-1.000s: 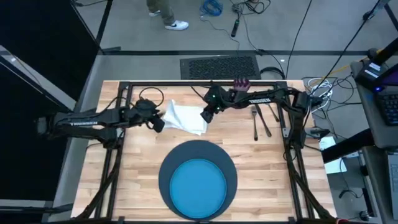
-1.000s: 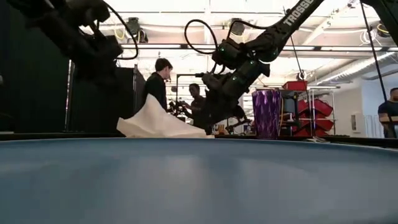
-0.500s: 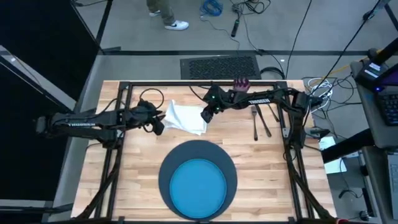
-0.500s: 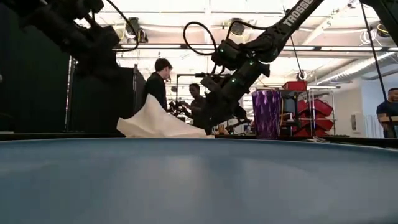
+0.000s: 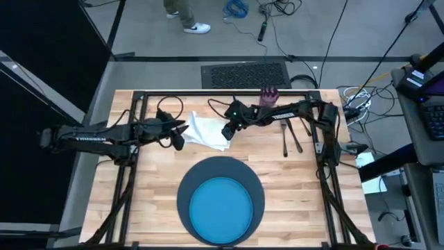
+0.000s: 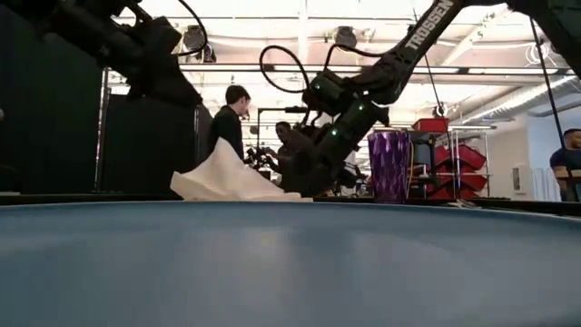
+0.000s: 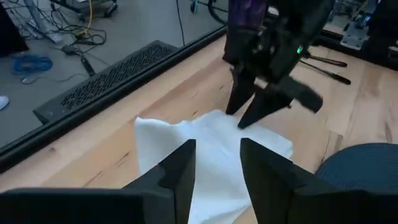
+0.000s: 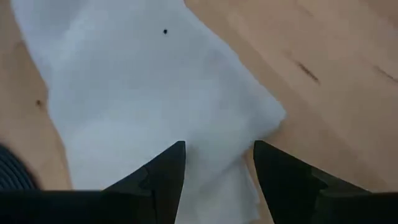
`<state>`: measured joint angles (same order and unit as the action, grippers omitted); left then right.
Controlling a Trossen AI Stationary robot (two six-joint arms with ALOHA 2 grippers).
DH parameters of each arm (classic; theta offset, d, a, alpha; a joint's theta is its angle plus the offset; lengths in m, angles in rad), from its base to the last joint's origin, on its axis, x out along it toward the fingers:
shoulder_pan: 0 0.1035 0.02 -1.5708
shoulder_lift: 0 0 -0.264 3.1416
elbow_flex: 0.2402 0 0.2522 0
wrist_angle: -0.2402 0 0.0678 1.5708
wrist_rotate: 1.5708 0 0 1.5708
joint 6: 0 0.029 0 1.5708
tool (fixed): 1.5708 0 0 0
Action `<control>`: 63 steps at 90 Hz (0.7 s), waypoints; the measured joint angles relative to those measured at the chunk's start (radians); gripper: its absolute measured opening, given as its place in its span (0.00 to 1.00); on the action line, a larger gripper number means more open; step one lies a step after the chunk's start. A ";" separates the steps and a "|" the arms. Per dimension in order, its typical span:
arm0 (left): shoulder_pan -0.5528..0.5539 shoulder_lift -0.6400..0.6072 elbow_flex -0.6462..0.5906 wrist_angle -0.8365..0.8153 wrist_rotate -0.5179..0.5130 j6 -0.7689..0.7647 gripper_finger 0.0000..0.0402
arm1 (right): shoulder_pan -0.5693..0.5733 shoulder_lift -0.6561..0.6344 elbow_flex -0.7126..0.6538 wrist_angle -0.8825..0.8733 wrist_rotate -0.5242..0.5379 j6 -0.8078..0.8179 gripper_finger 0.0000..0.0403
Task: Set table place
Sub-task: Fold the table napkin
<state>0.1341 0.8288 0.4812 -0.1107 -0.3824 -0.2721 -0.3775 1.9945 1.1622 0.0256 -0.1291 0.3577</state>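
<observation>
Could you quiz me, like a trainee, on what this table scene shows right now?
1. True or false: the bright blue round plate sits on the dark grey round charger.
2. Which item lies between the left gripper and right gripper? A) silver fork B) white cloth napkin C) purple cup
3. Fill in: both grippers' fingers are ____.

Key: 1 true; 2 B; 3 open.

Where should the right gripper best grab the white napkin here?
Probably its raised fold or free edge on the right gripper side, coming from above with open fingers: the napkin lies crumpled on the table, peaked in the low view, so flat areas offer little to pinch.
</observation>
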 joint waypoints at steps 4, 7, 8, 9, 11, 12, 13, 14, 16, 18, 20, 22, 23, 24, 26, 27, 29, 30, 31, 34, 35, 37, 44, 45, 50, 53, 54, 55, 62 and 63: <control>0.000 0.000 0.000 0.007 0.000 0.007 0.28 | 0.000 0.000 0.000 0.014 0.000 0.004 0.43; 0.000 0.000 0.000 0.015 0.000 0.018 0.28 | 0.000 0.000 0.000 0.024 0.000 0.008 0.43; 0.000 0.000 0.000 0.018 0.000 0.020 0.28 | 0.000 0.000 0.000 0.026 0.001 0.010 0.42; 0.000 0.000 0.000 0.022 0.000 0.021 0.28 | 0.000 0.000 0.001 0.028 0.001 0.012 0.42; 0.000 0.000 0.000 0.031 0.000 0.025 0.28 | 0.000 0.000 0.001 0.030 0.002 0.015 0.41; 0.000 0.000 0.000 0.035 0.000 0.027 0.28 | 0.000 0.000 0.001 0.031 0.002 0.016 0.40; 0.000 0.000 0.000 0.038 0.000 0.029 0.28 | 0.000 0.000 0.000 0.033 0.002 0.017 0.40; 0.000 0.000 0.000 0.042 0.000 0.032 0.28 | 0.000 0.000 0.001 0.035 0.002 0.018 0.39; 0.000 0.000 0.000 0.048 0.000 0.040 0.28 | 0.000 0.000 0.001 0.038 0.002 0.020 0.37; 0.000 0.000 0.000 0.054 0.000 0.045 0.28 | 0.000 0.000 0.002 0.039 0.003 0.020 0.36; 0.000 0.000 0.000 0.060 0.000 0.049 0.28 | 0.000 0.000 0.002 0.039 0.003 0.021 0.33; 0.000 0.000 0.000 0.064 0.000 0.051 0.28 | 0.000 0.000 0.002 0.039 0.003 0.021 0.31; 0.000 0.000 0.000 0.066 0.000 0.052 0.28 | 0.000 0.000 0.002 0.038 0.003 0.020 0.30; 0.000 0.000 0.000 0.067 0.000 0.052 0.28 | 0.000 0.000 0.002 0.038 0.003 0.020 0.28; 0.000 0.000 0.000 0.068 0.000 0.053 0.28 | 0.000 0.000 0.002 0.036 0.003 0.020 0.25; 0.000 0.000 0.000 0.069 0.000 0.053 0.28 | 0.000 0.000 0.002 0.036 0.003 0.020 0.24; 0.000 0.000 0.000 0.070 0.000 0.054 0.28 | 0.000 0.000 0.002 0.035 0.003 0.020 0.21; 0.000 0.000 0.000 0.071 0.000 0.056 0.28 | 0.000 0.000 0.002 0.035 0.003 0.020 0.19; 0.000 0.000 0.000 0.073 0.000 0.059 0.28 | 0.000 0.000 0.002 0.035 0.003 0.020 0.17; 0.000 0.000 0.000 0.078 0.000 0.071 0.28 | 0.000 0.000 0.002 0.035 0.003 0.017 0.12; 0.000 0.000 0.000 0.079 0.000 0.072 0.28 | 0.000 0.000 0.002 0.036 0.003 0.016 0.10; 0.000 0.000 0.000 0.080 0.000 0.075 0.28 | 0.000 0.000 0.002 0.036 0.003 0.013 0.07; 0.000 0.000 0.000 0.079 0.000 0.078 0.28 | 0.000 0.000 0.002 0.037 0.003 0.004 0.02; 0.000 0.000 0.000 0.079 0.000 0.078 0.28 | 0.000 0.000 0.002 0.037 0.003 0.005 0.02; 0.000 0.000 0.000 0.079 0.000 0.079 0.28 | 0.002 0.000 0.002 0.036 0.003 0.007 0.01; 0.000 0.000 0.000 0.079 0.000 0.079 0.28 | 0.005 0.000 0.002 0.034 0.003 0.008 0.01; 0.000 0.000 0.000 0.078 0.000 0.079 0.28 | 0.006 -0.001 0.002 0.033 0.004 0.009 0.01; 0.000 0.000 0.000 0.078 0.000 0.079 0.28 | 0.008 -0.003 0.002 0.030 0.004 0.010 0.01; 0.000 0.000 0.000 0.075 0.000 0.079 0.28 | 0.027 -0.016 0.002 0.021 0.007 0.030 0.00; 0.000 0.000 0.000 0.075 0.000 0.079 0.28 | 0.030 -0.020 0.002 0.019 0.007 0.031 0.00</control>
<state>0.1341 0.8288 0.4816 -0.0353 -0.3820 -0.1931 -0.3472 1.9744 1.1641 0.0448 -0.1223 0.3892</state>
